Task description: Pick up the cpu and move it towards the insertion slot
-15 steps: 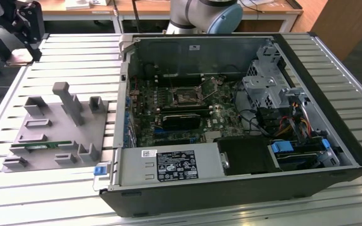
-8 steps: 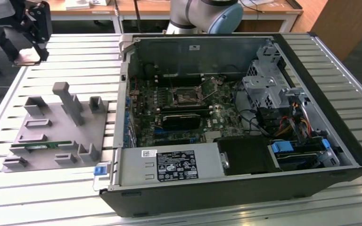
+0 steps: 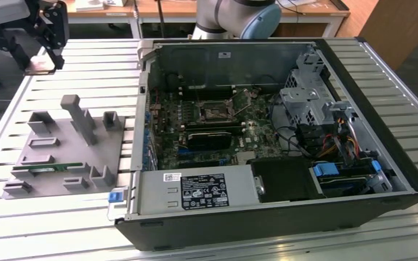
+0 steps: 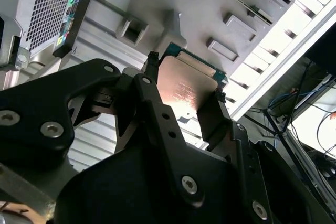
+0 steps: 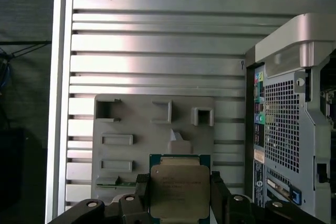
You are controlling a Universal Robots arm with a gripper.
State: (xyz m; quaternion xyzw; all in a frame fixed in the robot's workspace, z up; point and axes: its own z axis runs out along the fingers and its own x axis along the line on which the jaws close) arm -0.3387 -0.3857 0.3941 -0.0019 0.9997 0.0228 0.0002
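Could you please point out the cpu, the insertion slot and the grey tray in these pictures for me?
cpu (image 5: 179,188), first wrist view, on the middle of its metal top.
insertion slot (image 3: 214,113), exterior view, on the dark centre of the socket.
grey tray (image 3: 115,142), exterior view, on a bare flat part of its surface.

Slatted metal bench, silvery ribbed profiles running across, seen in the exterior view and the first wrist view. Directly on it: open black computer case lying on its side, interior facing up. Beside the case, on the exterior view's left, grey plastic tray sits flat on the slats, close to the case wall, with upright posts and shallow recesses. Thin green memory stick lies in a tray recess on the tray side away from the case. Bare slats beyond the tray.
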